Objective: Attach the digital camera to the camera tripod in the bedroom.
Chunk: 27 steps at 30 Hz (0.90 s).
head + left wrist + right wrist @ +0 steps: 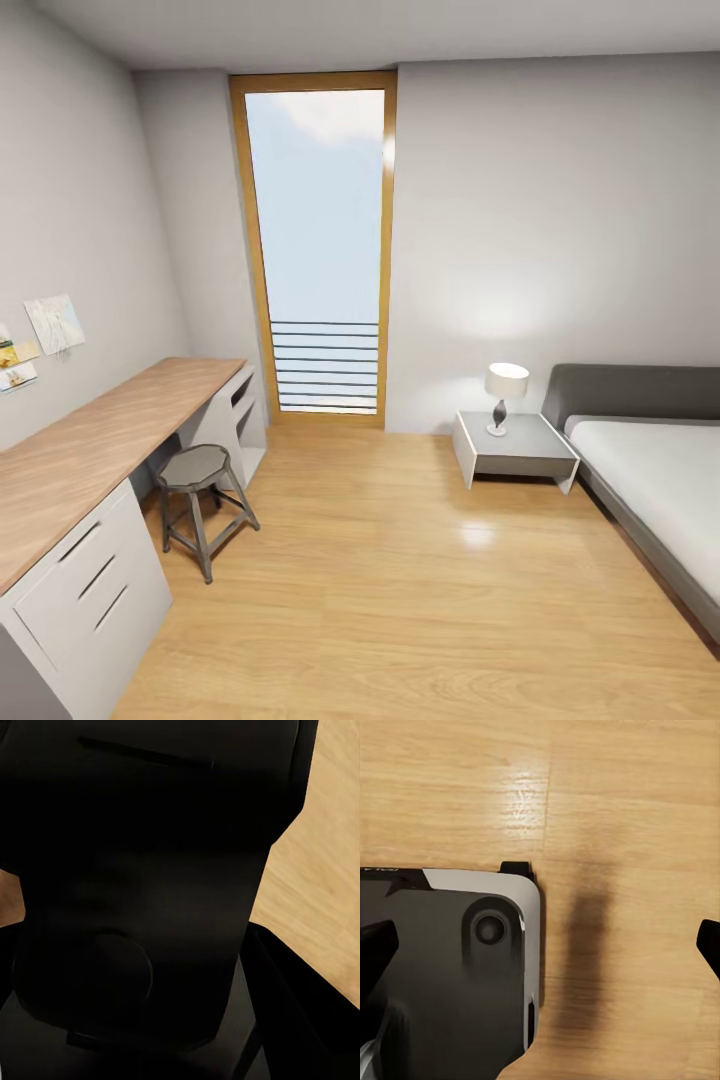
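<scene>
The digital camera and the camera tripod are out of view. The head view looks into the bedroom, with pale grey walls, a light wood plank floor [400, 590] and a grey bed [650, 470] at the right. In the right wrist view my right gripper [542, 945] hangs open over the floor, its two black fingertips far apart at the picture's edges with nothing between them. A grey and black part of my own base [450, 967] lies below it. The left wrist view looks at a black part of my body [150, 885] up close, so the left gripper's state is unclear.
A long wooden desk [90, 440] with white drawers runs along the left wall, and a grey metal stool [195, 470] stands in front of it. A tall wood-framed window [320, 250] stands in the left part of the far wall. A grey nightstand [520, 450] carries a small lamp [505, 385] beside the bed.
</scene>
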### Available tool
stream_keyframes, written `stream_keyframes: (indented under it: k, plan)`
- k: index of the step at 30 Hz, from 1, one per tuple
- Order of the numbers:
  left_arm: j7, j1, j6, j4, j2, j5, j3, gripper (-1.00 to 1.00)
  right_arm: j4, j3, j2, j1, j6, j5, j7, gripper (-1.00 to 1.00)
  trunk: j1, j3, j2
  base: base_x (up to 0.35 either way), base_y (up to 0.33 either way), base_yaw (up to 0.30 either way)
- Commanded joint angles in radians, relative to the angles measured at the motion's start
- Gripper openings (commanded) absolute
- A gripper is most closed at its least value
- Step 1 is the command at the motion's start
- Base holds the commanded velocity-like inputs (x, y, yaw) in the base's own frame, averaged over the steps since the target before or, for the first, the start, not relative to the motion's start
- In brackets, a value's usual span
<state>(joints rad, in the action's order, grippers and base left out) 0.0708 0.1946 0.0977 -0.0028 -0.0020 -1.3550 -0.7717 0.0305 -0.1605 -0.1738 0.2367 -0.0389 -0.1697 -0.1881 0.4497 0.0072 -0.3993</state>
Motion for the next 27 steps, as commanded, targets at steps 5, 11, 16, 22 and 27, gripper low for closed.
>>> stream_keyframes:
  k: [5,11,16,22,27]
  plan:
    - [0.006,0.0,0.0,0.001,0.0,-0.01,-0.008,-1.0,0.003,-0.009,-0.001,0.001,-0.004,-0.01,-0.002,1.0,0.0,0.0,-0.001,0.0,0.0,0.0]
    - [0.004,0.0,-0.001,0.001,0.0,-0.01,-0.008,-1.0,0.003,-0.009,-0.001,0.001,-0.003,-0.01,-0.001,1.0,0.0,0.0,-0.001,0.0,0.0,0.0]
    - [0.004,0.0,-0.001,0.001,0.0,-0.01,-0.008,-1.0,0.003,-0.008,-0.001,0.001,-0.003,-0.01,-0.002,1.0,0.0,0.0,-0.001,0.0,0.0,0.0]
    - [-0.001,0.0,-0.003,0.001,0.003,-0.012,-0.007,-1.0,0.003,-0.008,-0.001,0.001,-0.001,-0.01,-0.002,1.0,0.0,0.0,-0.001,0.0,0.0,0.0]
    - [-0.018,0.0,-0.004,0.001,0.004,-0.013,-0.002,-1.0,0.003,-0.008,-0.001,0.001,-0.002,-0.01,-0.003,1.0,0.0,0.0,-0.001,0.0,0.0,0.0]
